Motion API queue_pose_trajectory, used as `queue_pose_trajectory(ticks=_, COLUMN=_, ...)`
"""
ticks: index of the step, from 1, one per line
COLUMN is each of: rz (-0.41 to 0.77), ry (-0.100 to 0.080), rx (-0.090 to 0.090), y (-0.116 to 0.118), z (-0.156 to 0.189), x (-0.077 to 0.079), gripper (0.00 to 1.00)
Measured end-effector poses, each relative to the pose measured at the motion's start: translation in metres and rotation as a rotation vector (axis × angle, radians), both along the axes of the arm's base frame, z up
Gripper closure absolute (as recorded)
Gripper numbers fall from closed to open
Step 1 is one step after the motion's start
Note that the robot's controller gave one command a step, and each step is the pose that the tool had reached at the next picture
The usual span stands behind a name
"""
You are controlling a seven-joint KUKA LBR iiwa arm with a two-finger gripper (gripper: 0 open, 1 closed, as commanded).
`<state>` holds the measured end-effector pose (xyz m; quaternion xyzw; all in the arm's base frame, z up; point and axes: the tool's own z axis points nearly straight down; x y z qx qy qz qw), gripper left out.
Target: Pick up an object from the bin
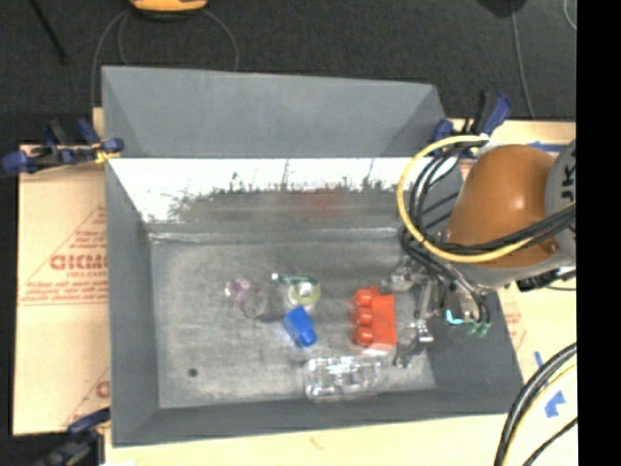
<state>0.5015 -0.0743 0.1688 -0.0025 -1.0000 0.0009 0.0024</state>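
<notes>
The hand [411, 340], whose opening cannot be told, is being held just beside the red studded block [375, 318] on the arm's side of the bin [131, 299], where a square grip across its narrow width is probably being called for.

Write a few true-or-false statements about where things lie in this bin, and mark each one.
1. A red studded block lies in the right half of the bin, close to the arm. True.
2. The blue cylinder lies to the right of the red studded block. False: it lies to the block's left, nearer the middle of the bin.
3. A clear plastic piece lies near the bin's lower wall in the view, below the block and the cylinder. True.
4. The bin holds a deep heap of dozens of things. False: only a handful of small things lie on its floor.
5. The arm reaches in from the view's left. False: it comes in from the right.
</notes>
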Motion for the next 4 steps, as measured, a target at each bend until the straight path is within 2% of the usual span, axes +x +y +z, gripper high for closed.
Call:
queue_pose_trajectory(ticks=1, rz=-0.209, ry=-0.035, rx=-0.002, y=0.015, z=-0.051, x=0.025, gripper=0.0)
queue_pose_trajectory(ticks=2, rz=-0.134, ry=-0.015, rx=0.001, y=0.001, z=-0.07, x=0.033, gripper=0.0)
queue_pose_trajectory(ticks=3, rz=-0.095, ry=-0.015, rx=0.001, y=-0.041, z=-0.094, x=0.02, gripper=0.0)
queue_pose_trajectory(ticks=4, rz=-0.09, ry=-0.021, rx=0.005, y=-0.036, z=-0.091, x=0.022, gripper=1.0)
